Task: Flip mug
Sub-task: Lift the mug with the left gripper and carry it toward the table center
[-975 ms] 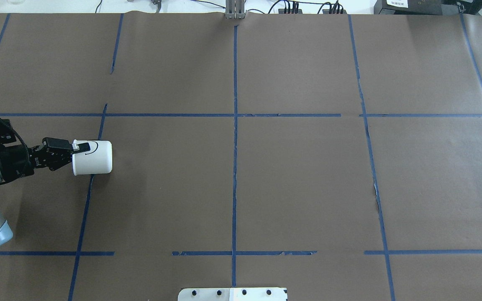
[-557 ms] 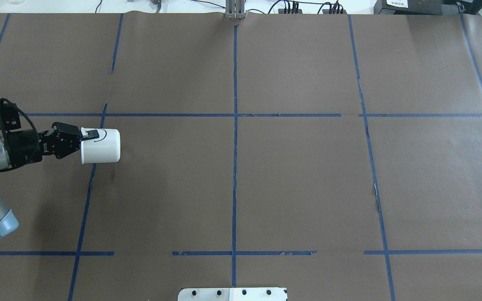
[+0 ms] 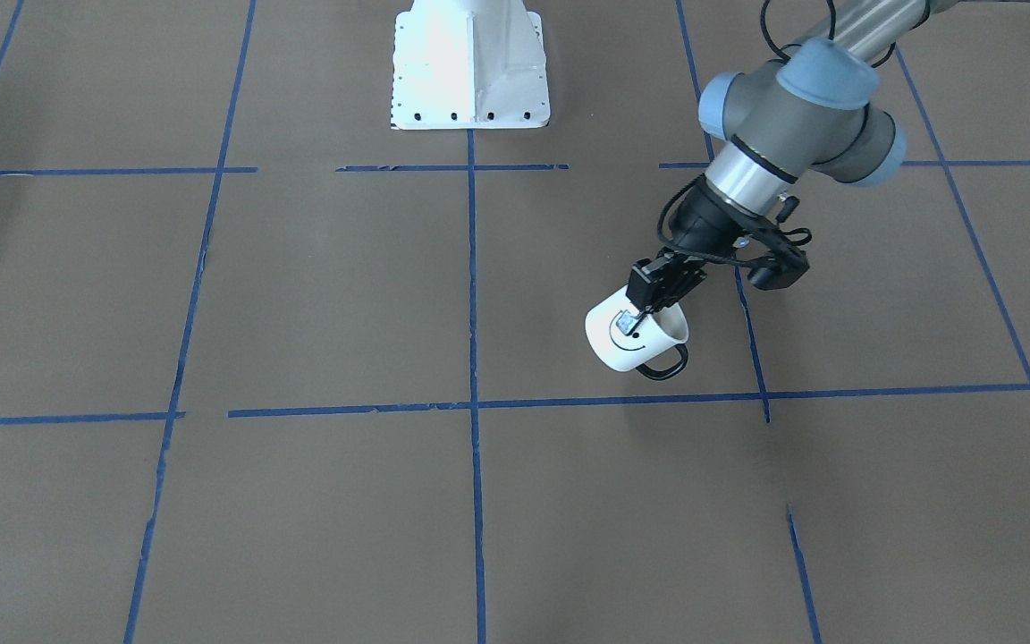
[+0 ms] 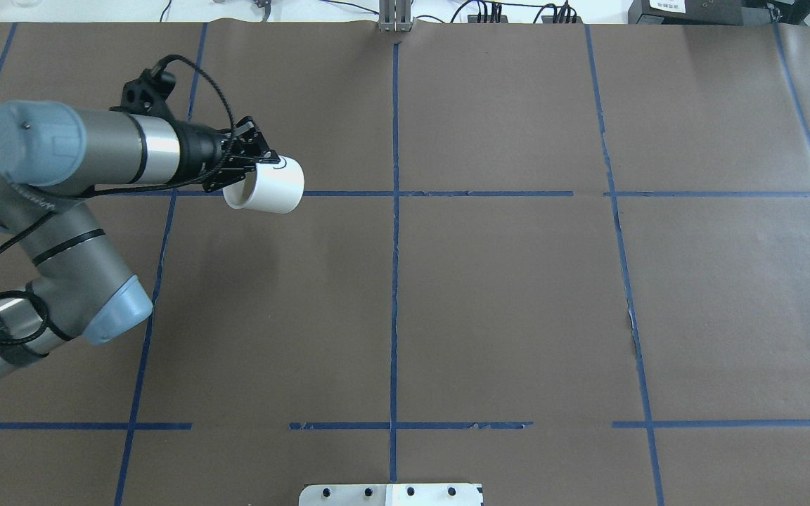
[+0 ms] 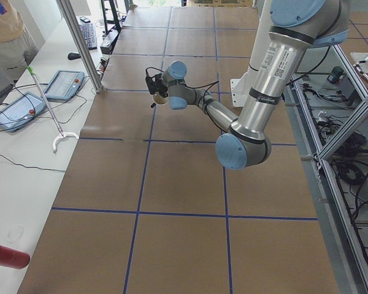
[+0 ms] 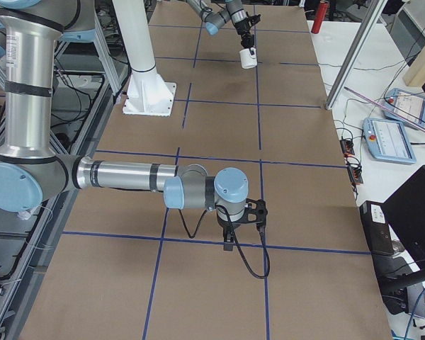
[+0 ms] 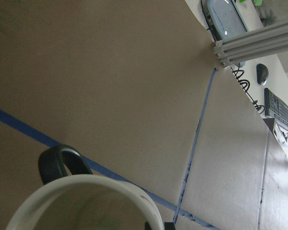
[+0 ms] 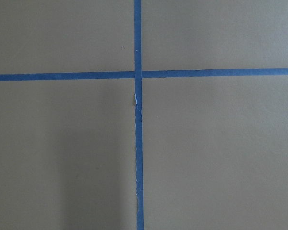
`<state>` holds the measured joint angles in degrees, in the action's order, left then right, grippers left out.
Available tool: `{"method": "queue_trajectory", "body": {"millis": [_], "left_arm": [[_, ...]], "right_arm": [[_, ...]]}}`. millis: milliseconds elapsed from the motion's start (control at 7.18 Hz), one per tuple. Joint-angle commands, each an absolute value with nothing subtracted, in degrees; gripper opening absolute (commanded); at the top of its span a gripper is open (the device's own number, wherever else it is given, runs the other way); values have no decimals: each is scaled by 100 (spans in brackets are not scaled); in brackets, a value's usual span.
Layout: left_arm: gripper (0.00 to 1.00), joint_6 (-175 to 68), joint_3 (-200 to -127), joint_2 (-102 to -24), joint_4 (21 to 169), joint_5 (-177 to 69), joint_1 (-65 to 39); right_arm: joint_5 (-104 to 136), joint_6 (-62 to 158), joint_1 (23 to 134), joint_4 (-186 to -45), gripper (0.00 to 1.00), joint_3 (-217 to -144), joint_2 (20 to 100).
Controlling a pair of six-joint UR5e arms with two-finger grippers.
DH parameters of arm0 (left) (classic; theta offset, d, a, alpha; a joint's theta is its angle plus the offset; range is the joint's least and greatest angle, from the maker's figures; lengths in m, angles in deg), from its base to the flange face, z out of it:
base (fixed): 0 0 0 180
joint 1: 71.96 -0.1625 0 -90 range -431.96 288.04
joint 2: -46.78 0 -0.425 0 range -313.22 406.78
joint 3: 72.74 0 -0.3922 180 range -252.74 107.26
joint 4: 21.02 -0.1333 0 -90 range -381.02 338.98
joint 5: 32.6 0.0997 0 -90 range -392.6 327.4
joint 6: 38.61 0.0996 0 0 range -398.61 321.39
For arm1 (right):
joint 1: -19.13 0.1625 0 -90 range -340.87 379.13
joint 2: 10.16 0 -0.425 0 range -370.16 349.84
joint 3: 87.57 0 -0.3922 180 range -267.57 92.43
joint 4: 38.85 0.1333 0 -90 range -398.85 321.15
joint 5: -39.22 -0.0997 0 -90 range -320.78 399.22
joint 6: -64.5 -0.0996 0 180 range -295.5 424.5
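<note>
Left pincer (image 3: 637, 311) is closed tight on the rim of the mug (image 3: 629, 340), one finger down over the smiley face. The mug hangs clear of the counter (image 4: 517, 302), out on the left arm's side of the blue tape cross (image 4: 395, 193), over the tape line that runs from it. It's tipped roughly sideways, mouth towards the wrist, base pointing at the cross, black handle (image 7: 62, 160) on the far side. So it's grasped, lifted and about half-turned. Left to do, I'd say: finish the rotation, set it down, let go. The right pincer (image 6: 227, 241) sits far off, wide open.
</note>
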<state>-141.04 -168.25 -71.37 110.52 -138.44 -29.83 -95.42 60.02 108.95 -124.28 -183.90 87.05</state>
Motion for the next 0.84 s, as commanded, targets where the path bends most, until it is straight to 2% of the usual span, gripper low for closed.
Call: {"method": "queue_trajectory", "body": {"millis": [0, 139, 418, 697], "left_arm": [[0, -13307, -16845, -8280, 8834, -13824, -3310], [0, -12779, -16732, -8860, 7814, -13763, -3642], [0, -11674, -15709, -9906, 6824, -13123, -4049], [0, -10801, -15248, -10061, 6643, -12921, -4294]], "right_arm": [[-9543, 6002, 10895, -12428, 100, -18390, 8705], [-9543, 6002, 10895, -12428, 100, -18390, 8705], [-9543, 6002, 10895, -12428, 100, -18390, 8705], [-9543, 6002, 10895, -12428, 100, -18390, 8705]]}}
